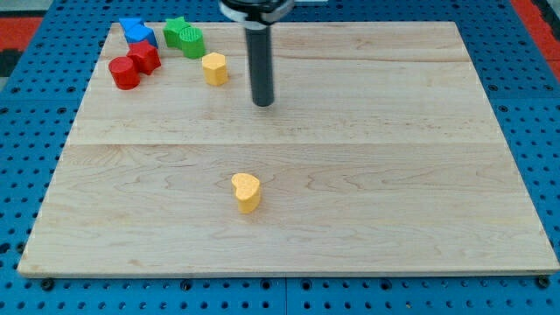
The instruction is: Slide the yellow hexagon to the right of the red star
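The yellow hexagon [214, 67] sits near the view's top left, a little right of the red star [144, 57], with a gap between them. My tip [262, 102] rests on the board to the right of and slightly below the yellow hexagon, not touching it. The dark rod rises from it to the view's top edge.
A red cylinder [124, 73] lies below-left of the red star. A blue block [136, 32] and a green star [184, 36] sit at the top left. A yellow heart [247, 192] lies in the lower middle. The wooden board [394, 175] ends at blue pegboard.
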Available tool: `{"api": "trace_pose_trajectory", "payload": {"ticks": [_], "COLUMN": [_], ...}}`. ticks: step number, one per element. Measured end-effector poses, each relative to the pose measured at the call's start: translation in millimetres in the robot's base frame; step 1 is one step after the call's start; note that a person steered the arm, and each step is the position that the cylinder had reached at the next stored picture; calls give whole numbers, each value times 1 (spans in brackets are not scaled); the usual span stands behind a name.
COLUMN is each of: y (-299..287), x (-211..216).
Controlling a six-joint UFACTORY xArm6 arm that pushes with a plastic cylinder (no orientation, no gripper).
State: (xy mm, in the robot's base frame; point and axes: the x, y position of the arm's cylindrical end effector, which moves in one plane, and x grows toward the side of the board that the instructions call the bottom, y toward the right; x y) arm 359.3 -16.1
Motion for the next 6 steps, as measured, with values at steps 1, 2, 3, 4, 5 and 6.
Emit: {"api": "trace_pose_trajectory", "payload": {"ticks": [1,2,3,4,5,6], "y": [-28,-111,-70,-104,-131,-130], "x": [-61,-66,-21,-12,-22,-35]}}
